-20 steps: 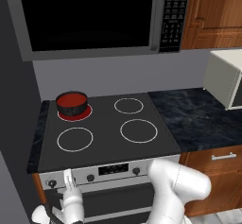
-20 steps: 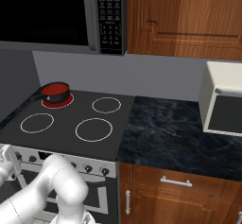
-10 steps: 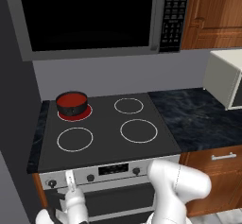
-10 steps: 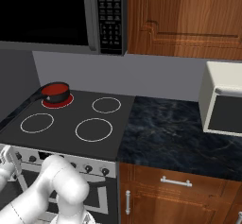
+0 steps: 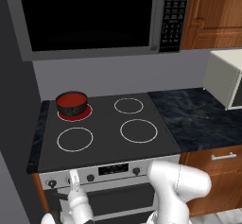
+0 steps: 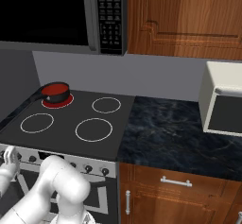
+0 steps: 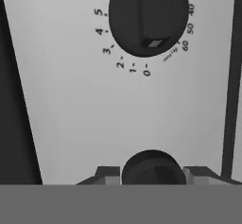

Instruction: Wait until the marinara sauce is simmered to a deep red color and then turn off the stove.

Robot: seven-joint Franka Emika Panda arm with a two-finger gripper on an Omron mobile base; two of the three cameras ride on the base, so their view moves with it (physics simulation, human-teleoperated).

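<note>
The sauce (image 5: 72,98) is deep red in a small black pot (image 5: 72,106) on the back left burner of the stove (image 5: 106,133), and the ring under the pot glows red. The pincer (image 5: 74,179) is low at the front panel, at the left knobs, with one finger on each side of a dark knob (image 7: 152,167). The fingers (image 7: 108,175) sit just beside that knob, but I cannot tell if they squeeze it, and a bigger dial (image 7: 148,16) with numbers is above it.

Four burner rings (image 5: 138,130), one pot (image 5: 72,104), two microwaves (image 5: 94,17).
</note>
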